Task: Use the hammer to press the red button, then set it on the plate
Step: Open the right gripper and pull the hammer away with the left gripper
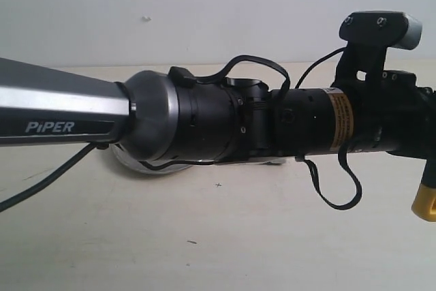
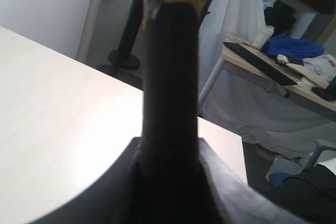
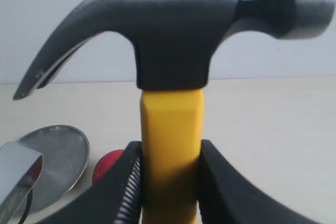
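Observation:
The hammer [image 3: 178, 30] stands upright, dark head on top, with my right gripper [image 3: 170, 150] shut on its yellow neck just under the head. In the left wrist view my left gripper [image 2: 170, 145] is shut on the hammer's black grip [image 2: 170, 77]. My left arm [image 1: 204, 120] reaches across the exterior view, and the hammer's yellow end [image 1: 426, 202] hangs at the right edge. The silver plate [image 3: 58, 156] lies on the table with the red button [image 3: 105, 166] beside it, both behind the right jaws. Only a sliver of the plate [image 1: 133, 161] shows under the arm; the button is hidden there.
A silver arm link [image 3: 16, 177] juts in over the plate. Black cables [image 1: 334, 189] loop off the left arm. Beyond the pale table's edge [image 2: 220, 129] stand a draped desk with a keyboard [image 2: 257, 61] and a black stand base [image 2: 123, 59].

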You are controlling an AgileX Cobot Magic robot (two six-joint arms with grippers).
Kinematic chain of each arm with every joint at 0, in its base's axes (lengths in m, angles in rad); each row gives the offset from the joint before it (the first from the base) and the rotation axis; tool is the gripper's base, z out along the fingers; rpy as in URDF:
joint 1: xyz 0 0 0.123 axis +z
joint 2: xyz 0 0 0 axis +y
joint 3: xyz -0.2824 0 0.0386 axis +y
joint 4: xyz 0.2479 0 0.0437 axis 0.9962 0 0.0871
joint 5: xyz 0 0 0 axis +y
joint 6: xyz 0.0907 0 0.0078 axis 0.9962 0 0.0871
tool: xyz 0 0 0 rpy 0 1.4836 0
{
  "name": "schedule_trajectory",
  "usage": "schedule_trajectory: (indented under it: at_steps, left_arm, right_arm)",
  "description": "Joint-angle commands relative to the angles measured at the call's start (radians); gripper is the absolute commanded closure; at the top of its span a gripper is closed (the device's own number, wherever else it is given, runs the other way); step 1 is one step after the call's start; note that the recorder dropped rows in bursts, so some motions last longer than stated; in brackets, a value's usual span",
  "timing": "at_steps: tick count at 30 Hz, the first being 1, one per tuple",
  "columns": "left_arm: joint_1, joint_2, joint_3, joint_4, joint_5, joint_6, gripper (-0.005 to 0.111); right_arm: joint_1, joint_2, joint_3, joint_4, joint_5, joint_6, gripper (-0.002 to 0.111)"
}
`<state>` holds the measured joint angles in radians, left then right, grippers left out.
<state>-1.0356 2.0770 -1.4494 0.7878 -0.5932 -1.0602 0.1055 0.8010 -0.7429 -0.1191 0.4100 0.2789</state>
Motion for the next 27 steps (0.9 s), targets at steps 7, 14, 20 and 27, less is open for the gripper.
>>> schedule_trajectory:
  at_steps: [7,14,20,27]
  left_arm:
    - [0.109,-0.008,-0.004,-0.014,-0.009,-0.1,0.107]
    - [0.15,-0.087,0.008,0.021,0.452,-0.022,0.107]
    - [0.145,-0.316,0.217,0.1,0.657,0.083,0.107]
    - [0.145,-0.66,0.497,0.21,0.653,0.089,0.107]
  right_arm:
    - [-0.001,-0.01,-0.01,0.069,0.044,-0.056,0.058]
    - [-0.001,-0.121,-0.01,0.081,0.023,-0.077,0.058]
    - [-0.001,-0.239,0.002,0.1,-0.003,-0.102,0.086]
    - [-0.001,-0.336,0.198,0.2,-0.236,-0.118,0.108]
